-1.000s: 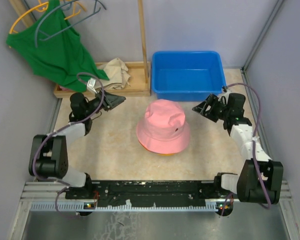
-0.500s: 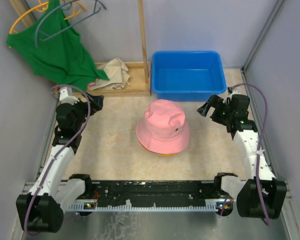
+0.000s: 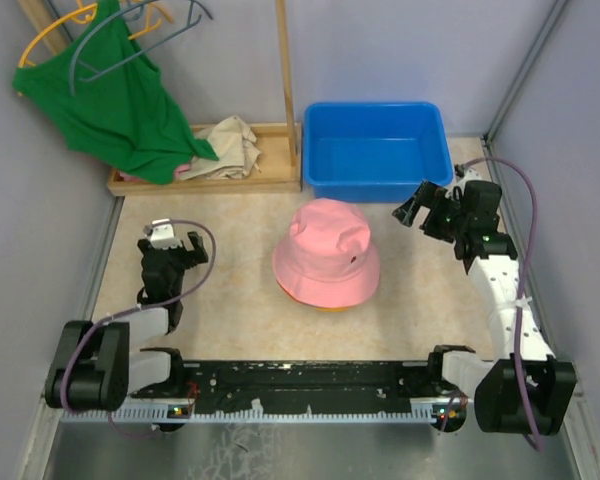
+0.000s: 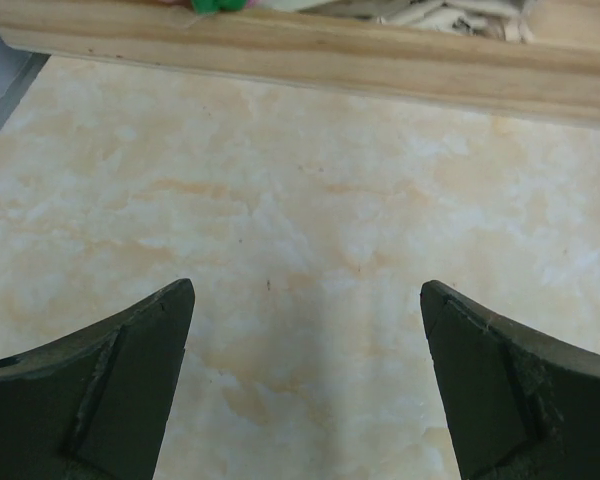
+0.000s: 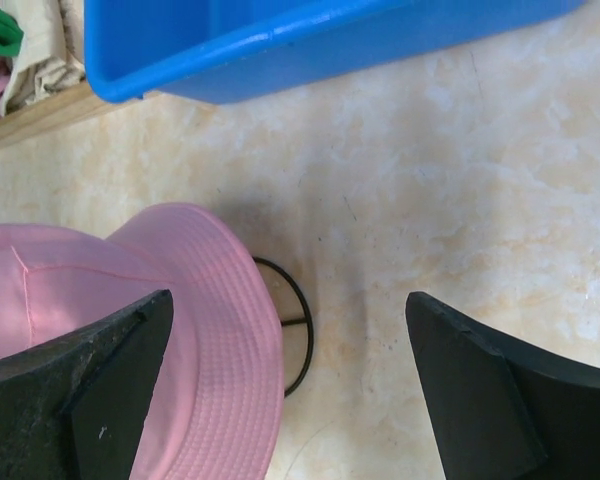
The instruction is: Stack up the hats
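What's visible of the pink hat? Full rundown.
The pink hat is a soft fabric bucket hat with a slightly dented crown, a stitched floppy brim and a small dark eyelet on the side. It sits crown up, central on the table, in front of the blue bin and apart from it. A thin orange edge peeks from under its near brim, so it seems to lie on something orange. A thin black ring shows beside its brim in the right wrist view.
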Available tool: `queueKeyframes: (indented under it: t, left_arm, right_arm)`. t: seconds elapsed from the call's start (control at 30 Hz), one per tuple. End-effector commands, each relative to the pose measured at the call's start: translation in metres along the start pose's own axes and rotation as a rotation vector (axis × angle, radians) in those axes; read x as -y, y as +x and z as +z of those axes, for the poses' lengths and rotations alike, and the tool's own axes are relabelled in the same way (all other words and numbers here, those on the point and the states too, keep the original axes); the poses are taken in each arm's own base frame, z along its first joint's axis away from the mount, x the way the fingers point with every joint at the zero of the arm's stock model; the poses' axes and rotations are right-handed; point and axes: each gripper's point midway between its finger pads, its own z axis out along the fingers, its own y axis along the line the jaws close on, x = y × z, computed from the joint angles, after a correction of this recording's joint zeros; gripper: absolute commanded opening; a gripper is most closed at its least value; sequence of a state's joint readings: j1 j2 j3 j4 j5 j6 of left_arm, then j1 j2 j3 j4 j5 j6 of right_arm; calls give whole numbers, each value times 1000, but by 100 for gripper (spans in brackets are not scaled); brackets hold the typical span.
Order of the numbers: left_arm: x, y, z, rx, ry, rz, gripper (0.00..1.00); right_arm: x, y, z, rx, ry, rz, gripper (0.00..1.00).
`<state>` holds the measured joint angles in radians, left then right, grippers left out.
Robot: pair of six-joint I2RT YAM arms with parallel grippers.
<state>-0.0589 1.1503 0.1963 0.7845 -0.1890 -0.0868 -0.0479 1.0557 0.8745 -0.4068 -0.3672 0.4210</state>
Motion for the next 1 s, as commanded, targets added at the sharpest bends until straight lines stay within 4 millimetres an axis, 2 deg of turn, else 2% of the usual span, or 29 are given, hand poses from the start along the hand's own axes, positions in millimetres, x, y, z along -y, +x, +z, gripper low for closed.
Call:
queueKeyframes:
  t: [0.0, 0.03, 0.13, 0.2, 0.23, 0.3, 0.37, 0.5, 0.6, 0.73, 0.77, 0.8, 0.87, 0.97]
  left_arm:
    - [4, -26, -4, 232, 50, 66, 100]
    - [5, -33, -8, 289, 59, 61, 100]
    - [5, -27, -19, 338, 78, 61, 100]
    - [14, -15, -17, 315, 135, 90, 100]
    - [20, -15, -14, 316, 165, 114, 100]
    - [22, -15, -9, 311, 175, 132, 100]
    - [20, -12, -5, 287, 159, 121, 100]
    - [18, -7, 7, 241, 135, 117, 100]
    - [14, -6, 10, 233, 107, 108, 100]
    - [12, -5, 13, 225, 94, 103, 100]
    - [12, -5, 14, 221, 94, 103, 100]
    - [12, -5, 15, 217, 92, 104, 100]
    - [11, -3, 18, 205, 85, 102, 100]
    - [9, -2, 21, 195, 66, 92, 100]
  right_arm:
    - [-11, -30, 4, 59, -17, -49, 99]
    - [-5, -32, 7, 63, 14, -53, 99]
    - [21, -43, 18, 94, 143, -62, 99]
    - [39, -48, 25, 120, 219, -103, 99]
    - [47, -49, 30, 123, 238, -144, 99]
    - [65, -44, 41, 113, 283, -252, 99]
    - [85, -33, 55, 91, 336, -263, 99]
    - [95, -9, 87, 80, 271, -255, 99]
    - [109, 2, 97, 130, 282, -250, 99]
    - [116, -8, 93, 303, 288, -320, 99]
    - [121, -2, 89, 342, 294, -360, 99]
    - [120, -12, 83, 417, 303, -390, 99]
    - [124, -6, 66, 539, 301, -394, 99]
    - [117, -2, 45, 675, 266, -414, 99]
